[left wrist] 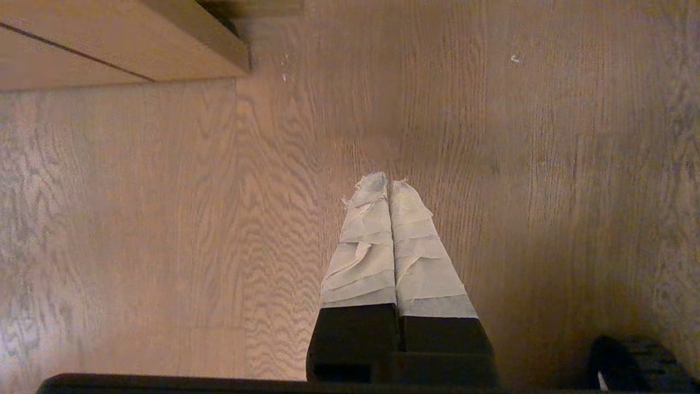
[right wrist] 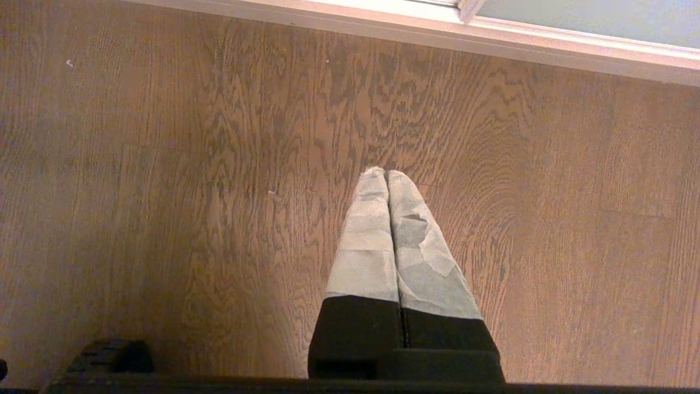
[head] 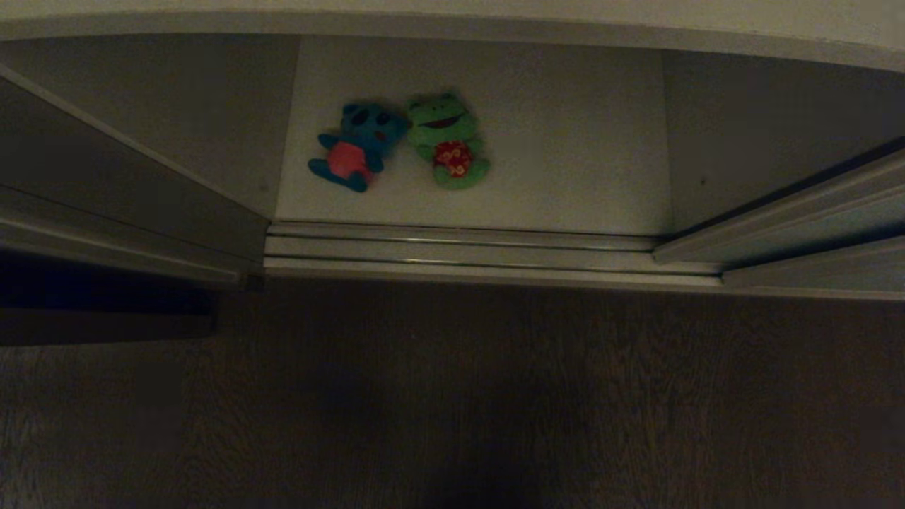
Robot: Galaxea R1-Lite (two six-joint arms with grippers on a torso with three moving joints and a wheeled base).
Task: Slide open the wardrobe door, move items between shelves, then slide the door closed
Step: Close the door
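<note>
Head view findings, near to far: wooden floor [head: 452, 396] is recorded nearest, then the metal door track [head: 459, 251], then the white shelf [head: 565, 155]. The blue plush toy [head: 357, 145] and the green frog [head: 449, 140] are found lying side by side on that shelf, touching at the heads. The sliding wardrobe door [head: 799, 219] is seen drawn aside at the right, with the opening exposed. The left end effector [left wrist: 389, 183] and the right end effector [right wrist: 386, 174] are each observed above the floor, taped fingers pressed together, nothing held.
</note>
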